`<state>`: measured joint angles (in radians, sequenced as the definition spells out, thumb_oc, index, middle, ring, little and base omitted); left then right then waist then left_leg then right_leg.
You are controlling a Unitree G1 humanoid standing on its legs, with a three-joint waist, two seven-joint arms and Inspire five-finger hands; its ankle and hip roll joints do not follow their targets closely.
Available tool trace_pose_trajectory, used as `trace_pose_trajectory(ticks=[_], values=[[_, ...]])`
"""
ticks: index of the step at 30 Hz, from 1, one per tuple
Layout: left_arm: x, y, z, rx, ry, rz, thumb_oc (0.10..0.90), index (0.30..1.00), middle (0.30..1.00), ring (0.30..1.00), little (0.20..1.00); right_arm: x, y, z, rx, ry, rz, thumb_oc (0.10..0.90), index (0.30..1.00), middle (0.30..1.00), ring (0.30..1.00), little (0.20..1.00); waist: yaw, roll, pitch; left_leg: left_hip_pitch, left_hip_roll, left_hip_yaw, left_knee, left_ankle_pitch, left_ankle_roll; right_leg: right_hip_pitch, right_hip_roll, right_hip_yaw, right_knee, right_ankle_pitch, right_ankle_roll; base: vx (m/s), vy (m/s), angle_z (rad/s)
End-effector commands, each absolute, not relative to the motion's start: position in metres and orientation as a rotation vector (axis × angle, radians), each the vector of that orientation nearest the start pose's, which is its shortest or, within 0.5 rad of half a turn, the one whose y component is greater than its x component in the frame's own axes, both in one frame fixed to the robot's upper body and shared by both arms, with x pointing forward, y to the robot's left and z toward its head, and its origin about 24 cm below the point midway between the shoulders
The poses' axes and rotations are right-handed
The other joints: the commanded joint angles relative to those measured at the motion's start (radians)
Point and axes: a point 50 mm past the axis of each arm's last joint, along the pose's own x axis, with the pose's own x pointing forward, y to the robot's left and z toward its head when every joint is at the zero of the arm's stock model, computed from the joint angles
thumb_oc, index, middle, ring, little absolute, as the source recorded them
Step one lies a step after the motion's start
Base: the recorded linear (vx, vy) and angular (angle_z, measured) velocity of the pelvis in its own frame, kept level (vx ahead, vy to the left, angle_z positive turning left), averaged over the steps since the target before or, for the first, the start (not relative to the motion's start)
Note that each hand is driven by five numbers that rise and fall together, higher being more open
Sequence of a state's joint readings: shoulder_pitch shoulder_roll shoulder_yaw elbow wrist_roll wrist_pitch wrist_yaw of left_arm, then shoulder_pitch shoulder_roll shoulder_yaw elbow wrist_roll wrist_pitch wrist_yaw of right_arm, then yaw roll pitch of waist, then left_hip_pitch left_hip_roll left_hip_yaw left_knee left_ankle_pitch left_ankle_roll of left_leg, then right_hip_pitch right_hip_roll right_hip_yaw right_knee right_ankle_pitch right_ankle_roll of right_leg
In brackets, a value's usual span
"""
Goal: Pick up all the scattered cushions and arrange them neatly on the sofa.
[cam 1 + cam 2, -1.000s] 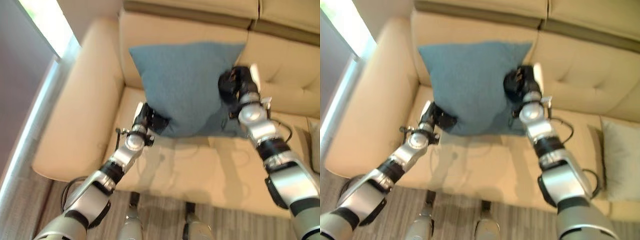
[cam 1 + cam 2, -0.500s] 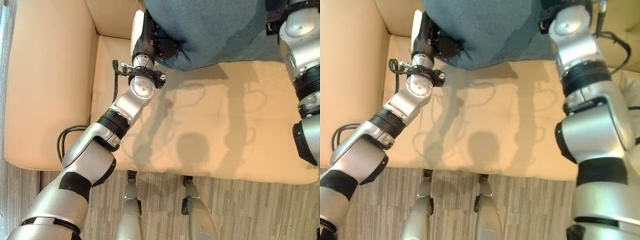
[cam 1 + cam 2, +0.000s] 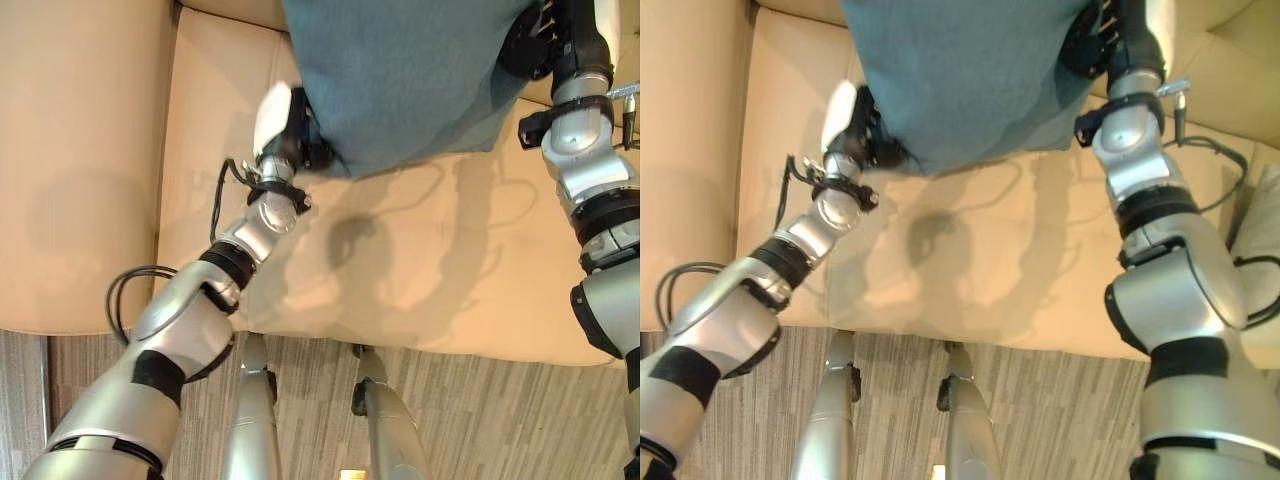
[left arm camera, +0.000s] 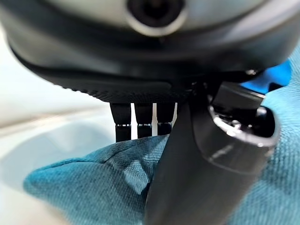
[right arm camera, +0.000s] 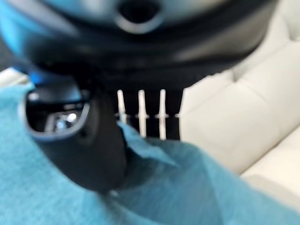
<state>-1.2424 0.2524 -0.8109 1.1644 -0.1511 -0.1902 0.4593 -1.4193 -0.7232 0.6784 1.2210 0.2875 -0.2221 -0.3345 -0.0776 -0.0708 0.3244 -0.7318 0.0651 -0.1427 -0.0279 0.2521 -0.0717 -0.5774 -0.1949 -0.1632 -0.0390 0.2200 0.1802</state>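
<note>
A cream sofa (image 3: 90, 200) carries a teal cushion (image 3: 400, 70), held above the sofa's seat. The left robot hand (image 3: 285, 135) pinches the cushion's lower corner nearest the sofa's armrest; the right robot hand (image 3: 1110, 40) clamps thumb and fingers on its opposite edge. Against half a second earlier, both grips are unchanged, the cushion's lower edge hanging slightly lower.

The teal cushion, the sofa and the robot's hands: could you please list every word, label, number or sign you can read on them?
None: no readable text in any view.
The teal cushion is plain fabric, pinched by the left hand and the right hand.
The beige sofa bears no label or sign.
</note>
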Motion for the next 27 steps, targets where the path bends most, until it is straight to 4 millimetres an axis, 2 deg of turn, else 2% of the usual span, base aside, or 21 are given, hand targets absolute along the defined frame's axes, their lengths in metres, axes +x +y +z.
trace_pose_trajectory(ticks=[1, 2, 3, 4, 5, 6, 8, 10, 11, 12, 13, 16, 17, 18, 20, 21, 22, 23, 24, 26, 27], values=[[0.413, 0.05, 0.199, 0.759, -0.416, -0.066, 0.8, 0.9, 0.9, 0.9, 0.9, 0.405, -0.262, 0.303, -0.732, -0.385, -0.459, 0.8, 0.9, 0.9, 0.9, 0.9, 0.006, -0.023, -0.078, 0.135, 0.029, 0.01, -0.059, -0.147, -0.107, 0.033, -0.031, 0.014, -0.048, -0.077, 0.054, -0.01, -0.013, 0.06], [0.416, 0.064, 0.198, 0.686, -0.372, -0.005, 0.8, 0.9, 0.9, 0.9, 0.9, 0.404, -0.267, 0.302, -0.706, -0.381, -0.474, 0.8, 0.9, 0.9, 0.9, 0.9, 0.01, -0.02, -0.078, 0.138, 0.027, 0.01, -0.059, -0.148, -0.108, 0.037, -0.032, 0.013, -0.048, -0.078, 0.053, -0.02, -0.018, 0.03], [0.424, 0.1, 0.209, 0.626, -0.33, 0.129, 0.8, 0.9, 0.9, 0.9, 0.9, 0.404, -0.272, 0.293, -0.692, -0.342, -0.473, 0.8, 0.9, 0.9, 0.9, 0.9, 0.02, -0.01, -0.078, 0.154, 0.028, 0.014, -0.059, -0.146, -0.111, 0.06, -0.034, 0.011, -0.048, -0.083, 0.052, 0.0, 0.0, 0.0], [0.424, 0.1, 0.21, 0.626, -0.331, 0.13, 0.8, 0.9, 0.9, 0.9, 0.9, 0.404, -0.272, 0.293, -0.692, -0.343, -0.473, 0.8, 0.9, 0.9, 0.9, 0.9, 0.018, -0.01, -0.08, 0.15, 0.026, 0.012, -0.059, -0.142, -0.11, 0.056, -0.036, 0.01, -0.048, -0.081, 0.053, 0.0, -0.011, -0.06], [0.426, 0.126, 0.227, 0.568, -0.36, 0.208, 0.8, 0.9, 0.9, 0.9, 0.9, 0.403, -0.279, 0.284, -0.676, -0.305, -0.472, 0.8, 0.9, 0.9, 0.9, 0.9, 0.03, 0.002, -0.078, 0.175, 0.031, 0.016, -0.059, -0.148, -0.112, 0.085, -0.038, 0.008, -0.048, -0.088, 0.052, 0.01, 0.002, -0.12], [0.426, 0.14, 0.232, 0.547, -0.364, 0.249, 0.8, 0.9, 0.9, 0.9, 0.9, 0.402, -0.282, 0.278, -0.663, -0.287, -0.469, 0.8, 0.9, 0.9, 0.9, 0.9, 0.034, 0.006, -0.078, 0.185, 0.03, 0.015, -0.059, -0.148, -0.111, 0.097, -0.039, 0.005, -0.048, -0.089, 0.053, 0.02, -0.005, -0.12], [0.425, 0.159, 0.254, 0.514, -0.412, 0.318, 0.8, 0.9, 0.9, 0.9, 0.9, 0.4, -0.292, 0.265, -0.628, -0.251, -0.474, 0.8, 0.9, 0.9, 0.9, 0.9, 0.043, 0.018, -0.079, 0.2, 0.03, 0.014, -0.059, -0.148, -0.109, 0.118, -0.046, -0.002, -0.048, -0.091, 0.053, 0.0, -0.017, -0.12], [0.423, 0.173, 0.264, 0.507, -0.437, 0.361, 0.8, 0.9, 0.9, 0.9, 0.9, 0.396, -0.301, 0.254, -0.566, -0.227, -0.486, 0.8, 0.9, 0.9, 0.9, 0.9, 0.048, 0.025, -0.079, 0.214, 0.031, 0.014, -0.059, -0.153, -0.106, 0.134, -0.05, -0.008, -0.048, -0.094, 0.052, 0.0, -0.029, -0.04], [0.423, 0.178, 0.263, 0.475, -0.421, 0.379, 0.8, 0.9, 0.9, 0.9, 0.9, 0.398, -0.295, 0.259, -0.48, -0.264, -0.486, 0.8, 0.9, 0.9, 0.9, 0.9, 0.055, 0.029, -0.077, 0.223, 0.03, 0.011, -0.059, -0.155, -0.103, 0.144, -0.049, -0.011, -0.048, -0.098, 0.048, 0.01, -0.037, 0.08], [0.42, 0.184, 0.272, 0.423, -0.457, 0.425, 0.8, 0.9, 0.9, 0.9, 0.9, 0.398, -0.295, 0.26, -0.382, -0.271, -0.49, 0.8, 0.9, 0.9, 0.9, 0.9, 0.057, 0.032, -0.077, 0.231, 0.03, 0.009, -0.059, -0.158, -0.102, 0.153, -0.05, -0.015, -0.048, -0.099, 0.048, 0.03, -0.045, 0.13], [0.414, 0.196, 0.263, 0.322, -0.477, 0.461, 0.8, 0.9, 0.9, 0.9, 0.9, 0.387, -0.305, 0.258, -0.215, -0.385, -0.519, 0.8, 0.9, 0.9, 0.9, 0.9, 0.061, 0.04, -0.078, 0.248, 0.027, 0.006, -0.059, -0.167, -0.097, 0.171, -0.052, -0.016, -0.048, -0.105, 0.044, 0.04, -0.035, 0.13], [0.401, 0.209, 0.24, 0.239, -0.506, 0.46, 0.8, 0.9, 0.9, 0.9, 0.9, 0.358, -0.343, 0.239, 0.02, -0.47, -0.625, 0.8, 0.9, 0.9, 0.9, 0.9, 0.058, 0.051, -0.077, 0.271, 0.03, 0.01, -0.059, -0.187, -0.09, 0.196, -0.052, -0.016, -0.048, -0.124, 0.038, 0.02, -0.017, 0.17], [0.401, 0.208, 0.238, 0.242, -0.503, 0.457, 0.8, 0.9, 0.9, 0.9, 0.9, 0.357, -0.344, 0.236, 0.021, -0.465, -0.627, 0.8, 0.9, 0.9, 0.9, 0.9, 0.06, 0.049, -0.08, 0.269, 0.028, 0.009, -0.059, -0.181, -0.089, 0.194, -0.054, -0.017, -0.048, -0.119, 0.038, 0.02, -0.018, 0.13], [0.387, 0.218, 0.219, 0.173, -0.52, 0.468, 0.8, 0.9, 0.9, 0.9, 0.9, 0.333, -0.365, 0.214, 0.103, -0.502, -0.694, 0.8, 0.9, 0.9, 0.9, 0.9, 0.057, 0.055, -0.081, 0.276, 0.028, 0.008, -0.059, -0.187, -0.086, 0.203, -0.054, -0.017, -0.048, -0.126, 0.034, 0.0, -0.007, 0.12], [0.379, 0.222, 0.201, 0.146, -0.499, 0.469, 0.8, 0.9, 0.9, 0.9, 0.9, 0.32, -0.373, 0.197, 0.123, -0.495, -0.733, 0.8, 0.9, 0.9, 0.9, 0.9, 0.061, 0.056, -0.088, 0.284, 0.029, 0.007, -0.059, -0.191, -0.083, 0.211, -0.054, -0.02, -0.048, -0.131, 0.032, 0.04, -0.035, 0.09], [0.365, 0.225, 0.169, 0.094, -0.445, 0.471, 0.8, 0.9, 0.9, 0.9, 0.9, 0.305, -0.374, 0.179, 0.141, -0.506, -0.755, 0.8, 0.9, 0.9, 0.9, 0.9, 0.068, 0.058, -0.102, 0.301, 0.032, 0.005, -0.059, -0.196, -0.08, 0.231, -0.054, -0.024, -0.048, -0.139, 0.028, 0.07, -0.064, 0.05], [0.357, 0.228, 0.153, 0.081, -0.415, 0.476, 0.8, 0.9, 0.9, 0.9, 0.9, 0.301, -0.37, 0.183, 0.16, -0.558, -0.736, 0.8, 0.9, 0.9, 0.9, 0.9, 0.075, 0.061, -0.112, 0.312, 0.033, 0.004, -0.059, -0.201, -0.079, 0.243, -0.056, -0.027, -0.048, -0.143, 0.028, 0.06, -0.053, 0.03], [0.356, 0.228, 0.151, 0.082, -0.41, 0.475, 0.8, 0.9, 0.9, 0.9, 0.9, 0.3, -0.369, 0.181, 0.157, -0.552, -0.736, 0.8, 0.9, 0.9, 0.9, 0.9, 0.075, 0.061, -0.114, 0.316, 0.034, 0.003, -0.059, -0.202, -0.079, 0.247, -0.056, -0.027, -0.048, -0.144, 0.028, 0.14, -0.07, 0.04], [0.336, 0.24, 0.115, 0.041, -0.322, 0.498, 0.8, 0.9, 0.9, 0.9, 0.9, 0.286, -0.369, 0.186, 0.21, -0.644, -0.726, 0.8, 0.9, 0.9, 0.9, 0.9, 0.089, 0.068, -0.13, 0.356, 0.036, 0.005, -0.059, -0.219, -0.075, 0.289, -0.057, -0.033, -0.048, -0.162, 0.025, 0.15, -0.063, -0.04], [0.315, 0.252, 0.08, 0.005, -0.218, 0.526, 0.8, 0.9, 0.9, 0.9, 0.9, 0.271, -0.374, 0.193, 0.246, -0.718, -0.733, 0.8, 0.9, 0.9, 0.9, 0.9, 0.102, 0.075, -0.146, 0.406, 0.034, -0.002, -0.059, -0.231, -0.073, 0.344, -0.058, -0.039, -0.048, -0.176, 0.02, 0.19, -0.095, -0.04], [0.303, 0.258, 0.064, -0.002, -0.169, 0.535, 0.8, 0.9, 0.9, 0.9, 0.9, 0.261, -0.377, 0.189, 0.23, -0.721, -0.74, 0.8, 0.9, 0.9, 0.9, 0.9, 0.103, 0.081, -0.151, 0.431, 0.032, -0.009, -0.059, -0.233, -0.065, 0.367, -0.058, -0.044, -0.04, -0.179, 0.017, 0.12, -0.067, 0.01]])
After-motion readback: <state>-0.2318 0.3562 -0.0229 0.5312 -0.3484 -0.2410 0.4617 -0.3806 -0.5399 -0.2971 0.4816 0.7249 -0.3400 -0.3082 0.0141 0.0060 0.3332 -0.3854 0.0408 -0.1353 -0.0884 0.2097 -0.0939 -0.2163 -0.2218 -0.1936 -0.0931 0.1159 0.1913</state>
